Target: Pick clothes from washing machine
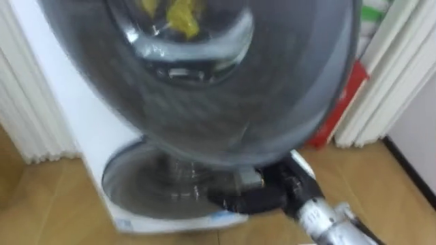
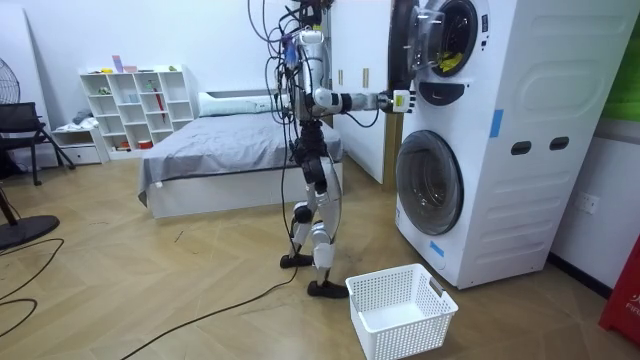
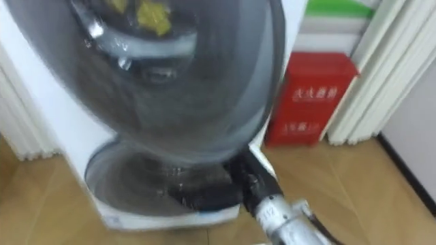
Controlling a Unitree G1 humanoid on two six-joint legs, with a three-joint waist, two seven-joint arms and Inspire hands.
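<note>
A yellow cloth [image 2: 450, 60] lies in the drum of the upper washing machine [image 2: 500, 60]. In the eye views it shows through the glass of the upper machine's round door [image 1: 204, 102] as a yellow cloth [image 1: 180, 17]. That door [image 2: 403, 50] stands swung partly open. I stand on the wooden floor in front of the stacked machines with my right arm stretched out to the door. My right hand [image 1: 248, 201] is at the door's lower edge, and the same hand [image 2: 400, 100] shows by the door's rim in the room view.
The lower machine's door [image 2: 430, 180] is shut. A white laundry basket [image 2: 400, 310] stands on the floor by my feet. A red box [image 3: 310, 99] and white curtains are to the right of the machines. A bed [image 2: 220, 150] is behind me.
</note>
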